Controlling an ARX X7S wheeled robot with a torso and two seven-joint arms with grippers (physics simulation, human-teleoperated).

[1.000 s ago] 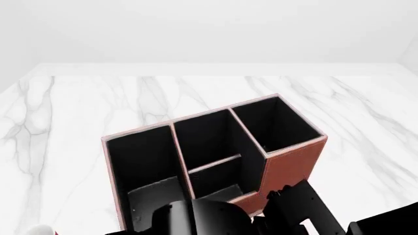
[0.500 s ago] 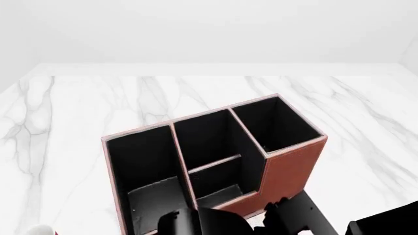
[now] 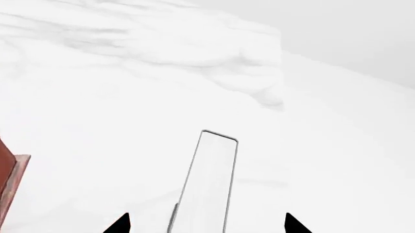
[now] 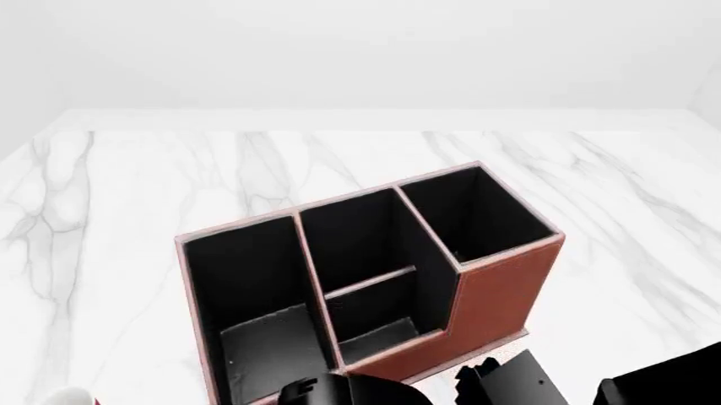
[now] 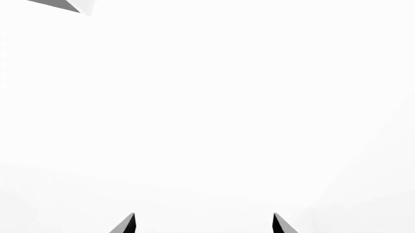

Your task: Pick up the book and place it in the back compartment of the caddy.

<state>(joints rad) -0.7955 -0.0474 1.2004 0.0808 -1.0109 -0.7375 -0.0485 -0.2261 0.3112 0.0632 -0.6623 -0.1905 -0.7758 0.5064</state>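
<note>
The caddy (image 4: 496, 291) is reddish-brown with black cells and pale rims, and stands mid-table in the head view. Its cells hold nothing that I can see. One of its corners shows in the left wrist view (image 3: 9, 182). A narrow white slab with a thin dark outline (image 3: 209, 184) stands between the jaws of my left gripper (image 3: 206, 224). It looks like the book's page edge, and the tips stand wide apart and clear of it. My right gripper (image 5: 202, 223) is open with only white surface ahead. The book does not show in the head view.
White marble table (image 4: 135, 186) runs all round the caddy, with a pale wall behind. A sliver of the red-and-white mug (image 4: 70, 396) shows at the bottom left corner. Black arm parts (image 4: 507, 384) fill the bottom edge in front of the caddy.
In the head view the black arm parts have drawn back down toward the bottom edge. This has uncovered the caddy's front wall and lower corner. The caddy has not moved.
</note>
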